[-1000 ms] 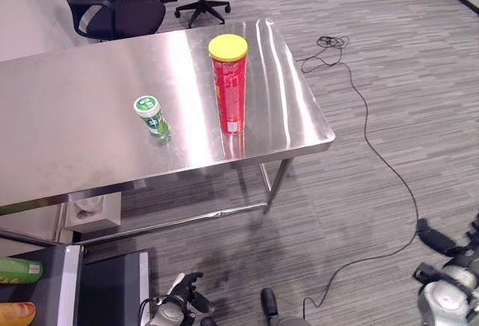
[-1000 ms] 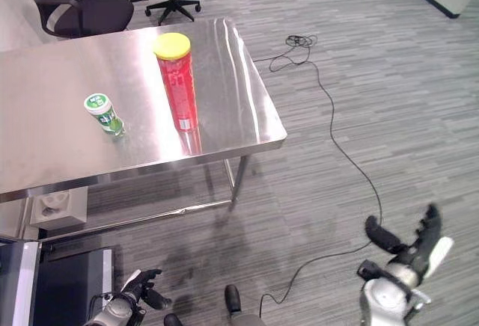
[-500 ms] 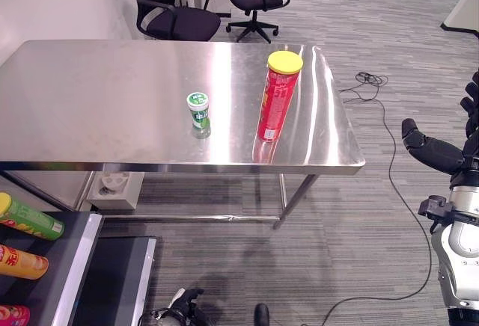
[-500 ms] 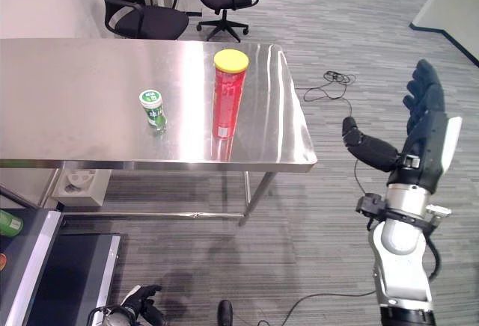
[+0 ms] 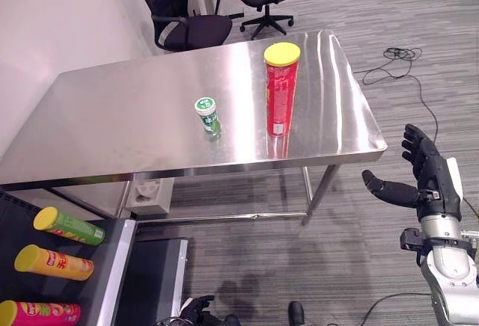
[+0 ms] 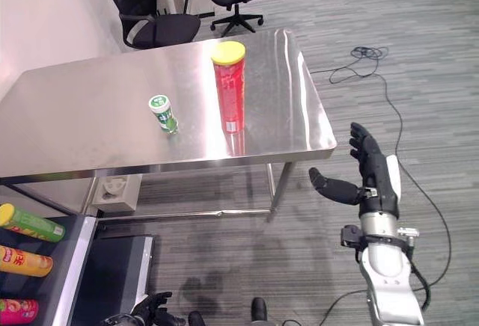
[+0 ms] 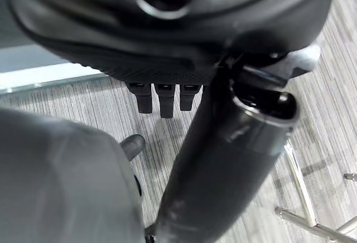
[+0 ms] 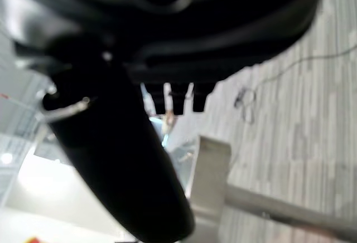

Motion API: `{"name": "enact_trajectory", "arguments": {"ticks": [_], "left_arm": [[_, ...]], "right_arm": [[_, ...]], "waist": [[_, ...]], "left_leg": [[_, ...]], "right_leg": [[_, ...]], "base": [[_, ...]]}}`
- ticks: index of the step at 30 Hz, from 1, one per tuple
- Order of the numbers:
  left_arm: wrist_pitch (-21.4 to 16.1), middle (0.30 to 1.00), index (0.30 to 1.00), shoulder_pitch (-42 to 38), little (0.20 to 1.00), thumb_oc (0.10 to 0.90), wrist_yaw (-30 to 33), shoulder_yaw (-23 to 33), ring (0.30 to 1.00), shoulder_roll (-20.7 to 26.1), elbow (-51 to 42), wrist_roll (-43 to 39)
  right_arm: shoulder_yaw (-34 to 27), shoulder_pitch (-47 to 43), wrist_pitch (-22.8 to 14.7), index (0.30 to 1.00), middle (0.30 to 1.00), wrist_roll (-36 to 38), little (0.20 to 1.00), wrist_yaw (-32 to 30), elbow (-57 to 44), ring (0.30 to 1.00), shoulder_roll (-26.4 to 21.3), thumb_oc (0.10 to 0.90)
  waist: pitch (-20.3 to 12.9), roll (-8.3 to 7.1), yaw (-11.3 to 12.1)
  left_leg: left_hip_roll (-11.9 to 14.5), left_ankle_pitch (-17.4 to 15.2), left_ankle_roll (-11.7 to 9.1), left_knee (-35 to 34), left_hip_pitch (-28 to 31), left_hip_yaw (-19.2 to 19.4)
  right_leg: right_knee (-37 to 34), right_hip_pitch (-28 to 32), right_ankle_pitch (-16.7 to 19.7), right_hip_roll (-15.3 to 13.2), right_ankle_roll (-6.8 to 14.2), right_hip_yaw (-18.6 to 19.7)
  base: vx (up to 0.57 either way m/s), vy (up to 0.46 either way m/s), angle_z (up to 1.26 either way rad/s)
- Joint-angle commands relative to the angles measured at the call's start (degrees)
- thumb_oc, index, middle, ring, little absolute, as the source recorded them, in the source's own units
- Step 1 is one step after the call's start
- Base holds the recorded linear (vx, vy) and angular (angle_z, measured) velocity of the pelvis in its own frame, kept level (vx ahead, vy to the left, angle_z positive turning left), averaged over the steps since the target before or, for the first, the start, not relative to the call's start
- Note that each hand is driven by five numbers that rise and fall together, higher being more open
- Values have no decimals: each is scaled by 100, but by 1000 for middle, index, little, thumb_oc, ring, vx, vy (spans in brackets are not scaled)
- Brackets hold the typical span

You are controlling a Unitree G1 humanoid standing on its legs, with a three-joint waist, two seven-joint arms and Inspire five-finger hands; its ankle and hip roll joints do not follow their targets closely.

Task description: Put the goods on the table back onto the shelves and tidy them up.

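Note:
A tall red tube with a yellow lid (image 5: 281, 90) stands upright on the steel table (image 5: 112, 124), near its right end. To its left stands a small green-and-white can (image 5: 209, 115), a short gap between them. My right hand (image 6: 376, 178) is open, with fingers straight and thumb spread. It hangs in the air off the table's front right corner, about level with the tabletop and touching nothing. My left hand (image 6: 152, 309) hangs low near the floor with relaxed fingers and holds nothing. Its thumb (image 7: 223, 159) shows in the left wrist view, over bare floor.
A dark shelf rack (image 5: 112, 266) at the lower left holds a green tube (image 5: 69, 225), an orange tube (image 5: 54, 261) and a pink tube (image 5: 37, 313), all lying down. Two office chairs (image 5: 191, 27) stand behind the table. A grey socket box (image 5: 150, 190) sits under it.
The camera has shifted, so the table and shelf rack sit differently in view. My right hand has moved sideways and a little up to beside the tabletop's corner. Both cans stand where they stood.

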Motion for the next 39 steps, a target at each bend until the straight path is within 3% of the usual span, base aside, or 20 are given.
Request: {"name": "enact_trajectory", "arguments": {"ticks": [1, 10, 26, 27, 29, 30, 32, 35, 37, 38, 39], "left_arm": [[-75, 900, 900, -66, 900, 800, 96, -166, 900, 119, 371, 89], [-46, 900, 900, -113, 900, 800, 24, -518, 900, 167, 256, 390], [24, 900, 900, -23, 900, 800, 76, -631, 900, 350, 210, 208], [20, 900, 900, -22, 900, 800, 77, -635, 900, 361, 199, 208], [13, 900, 900, 1, 900, 800, 107, -612, 900, 431, 163, 199], [14, 900, 900, -5, 900, 800, 107, -610, 900, 433, 163, 199], [35, 900, 900, -14, 900, 800, 143, -566, 900, 489, 99, 125], [40, 900, 900, -38, 900, 800, 158, -603, 900, 550, 118, 157], [2, 900, 900, -46, 900, 800, 125, -615, 900, 564, 132, 186], [-46, 900, 900, -106, 900, 800, 119, -623, 900, 573, 117, 216], [-46, 900, 900, -110, 900, 800, 119, -621, 900, 575, 118, 216]], "right_arm": [[-415, -388, -840, 900, 900, -60, 900, -190, -1148, 900, 59, 800], [-224, -752, -939, 900, 900, 158, 900, -126, -1256, 900, -147, 800], [405, -1807, -726, 900, 900, 1120, 900, -261, 184, 900, -750, 800], [371, -1812, -730, 900, 900, 1133, 900, -264, 176, 900, -757, 800], [178, -1806, -785, 900, 900, 1167, 900, -274, 77, 900, -752, 800], [174, -1809, -783, 900, 900, 1167, 900, -273, 74, 900, -750, 800], [98, -1871, -756, 900, 900, 1137, 900, -273, -15, 900, -775, 800], [61, -1913, -840, 900, 900, 1260, 900, -260, -43, 900, -726, 800], [4, -1895, -871, 900, 900, 1420, 900, -197, -69, 900, -768, 800], [-61, -1870, -933, 900, 900, 1585, 900, -148, -78, 900, -870, 800], [-63, -1873, -935, 900, 900, 1589, 900, -145, -76, 900, -869, 800]], "waist": [[-485, -473, 95], [-584, -540, 198], [-581, -638, 482], [-563, -630, 493], [-397, -578, 500], [-406, -584, 511], [-175, -566, 431], [-57, -481, 350], [-89, -491, 265], [-54, -529, 139], [-54, -526, 141]], "left_leg": [[284, -36, -301, 61, 240, 41], [271, -96, -297, 50, 317, -5], [29, -349, -112, 62, 399, -195], [-2, -383, -74, 66, 396, -197], [-183, -559, 135, 92, 469, -301], [-186, -538, 139, 90, 445, -289], [-332, -588, 317, 84, 551, -332], [-372, -663, 359, 62, 701, -384], [-418, -717, 280, 28, 784, -415], [-423, -736, 169, 23, 790, -558], [-414, -712, 166, 21, 778, -555]], "right_leg": [[396, 32, -400, -329, 349, 83], [348, 120, -380, -338, 369, 57], [545, 125, -346, -541, 482, 37], [671, 61, -376, -570, 494, 68], [1639, -325, -389, -713, 634, 209], [1650, -363, -372, -713, 630, 223], [2786, -954, 204, -810, 788, 506], [3511, -1440, 97, -794, 657, 613], [3062, -1541, -67, -699, 593, 630], [1975, -1458, -135, -436, 632, 853], [1903, -1437, -76, -428, 625, 847]], "base": [[23, -14, -9], [41, -12, -2], [20, 33, 5], [-11, 163, -6], [-32, 166, -4], [-60, 111, -1], [-76, 143, 0], [23, 109, 4], [163, -59, 20], [150, -123, 9], [162, -235, 21]]}}
